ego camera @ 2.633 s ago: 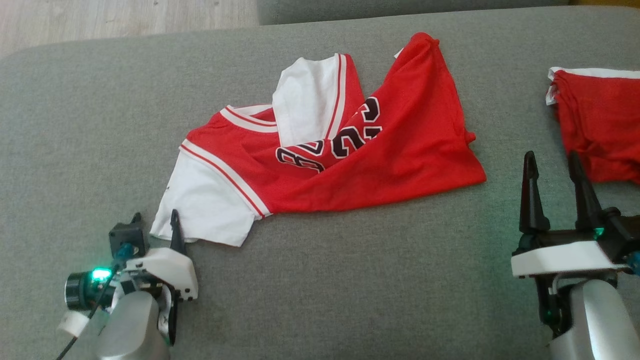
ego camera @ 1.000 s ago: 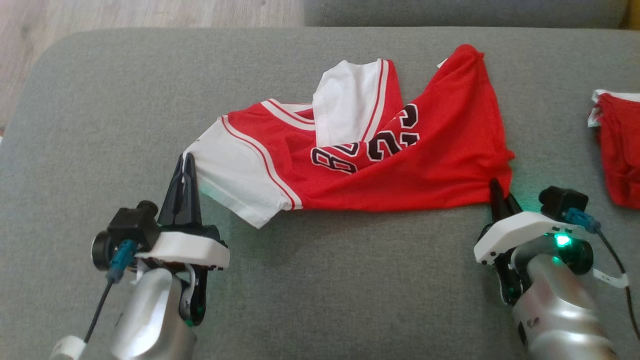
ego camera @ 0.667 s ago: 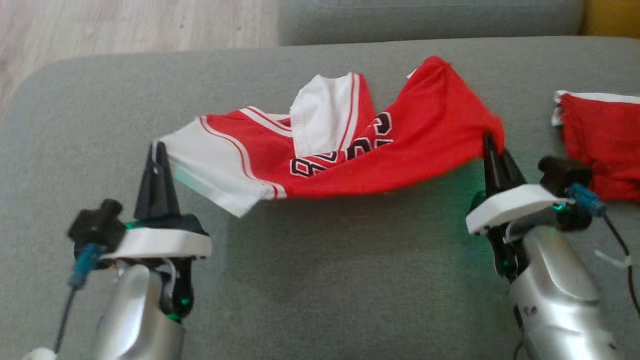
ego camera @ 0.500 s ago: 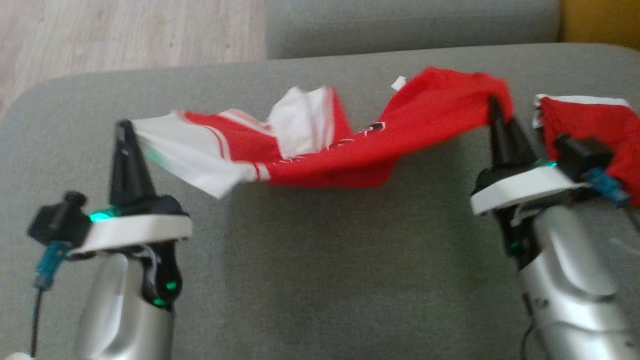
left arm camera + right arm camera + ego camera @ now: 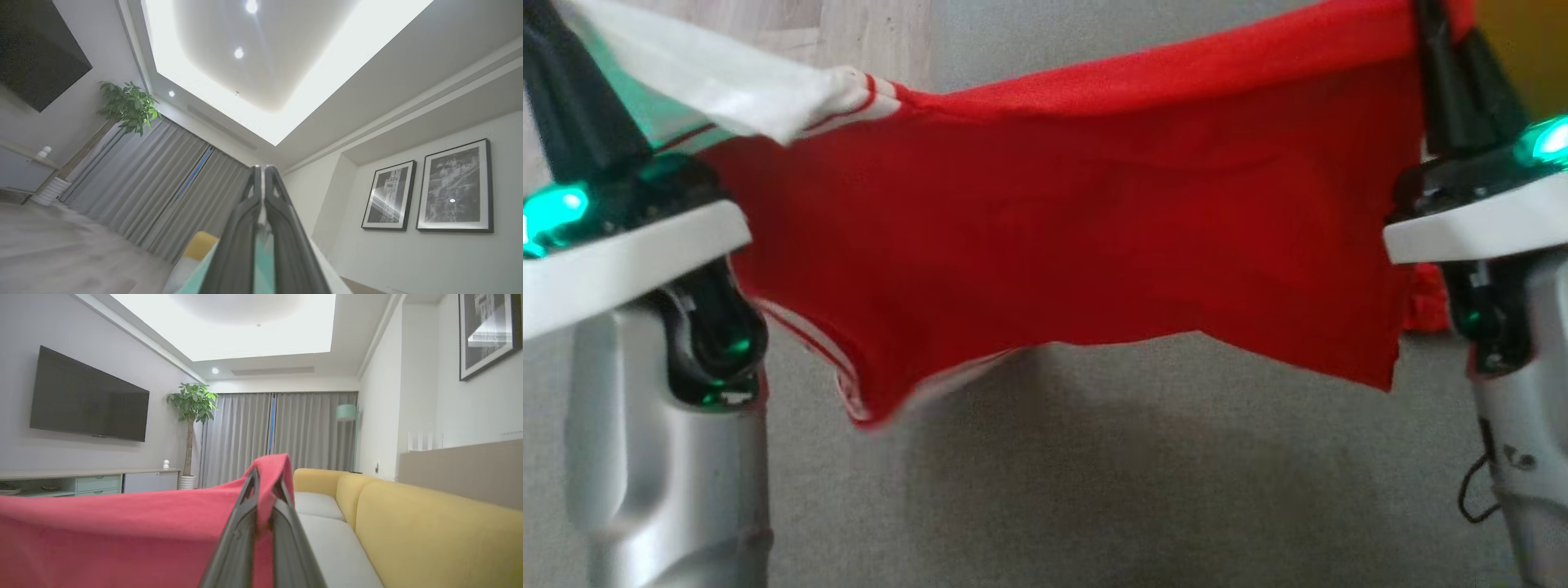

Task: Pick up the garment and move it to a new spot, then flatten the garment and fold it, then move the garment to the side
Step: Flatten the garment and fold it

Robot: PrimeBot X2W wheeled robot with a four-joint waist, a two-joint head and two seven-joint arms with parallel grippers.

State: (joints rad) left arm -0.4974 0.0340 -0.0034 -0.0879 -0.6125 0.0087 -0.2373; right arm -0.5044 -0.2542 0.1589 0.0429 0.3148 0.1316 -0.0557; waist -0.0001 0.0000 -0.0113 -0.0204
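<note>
Change: a second ago the garment (image 5: 1078, 229) lay crumpled on the cushion (image 5: 1094, 490), about to be lifted by its two near corners. Now it is lifted clear and hangs in the air from those corners. The head camera has shifted too, so part of the frame change comes from the view, not the things.
Left pincer (image 5: 261, 169): clenched on the white sleeve (image 5: 727, 90), upper left of the head frame. In the wrist view the fingers are pressed together with a thin strip of pale cloth between them, pointing towards the ceiling (image 5: 261, 61).
Right pincer (image 5: 267, 479): clenched on a red corner, upper right of the head frame. In the wrist view red cloth folds over the tips and runs off to frame left.
Garment position: fills the upper and middle head frame. The top edge runs from upper left to upper right with a slight sag. The plain red face is towards the camera. The lower edge is uneven, lowest left of centre and at the right.
Cushion: grey, bare across the lower frame, with a shadow under the cloth. The cloth looks apart from it, though I cannot be sure at the lowest point.
Step (judged): pick-up done; carry to the new spot under way.
Meaning: the two-corner hold has let most folds drop out, which should ease flattening.
Risk: the sleeve grip sits on a thin edge and may slip if the pincers spread further.
Next (judged): lay the hanging edge down first, keeping both ends level.
</note>
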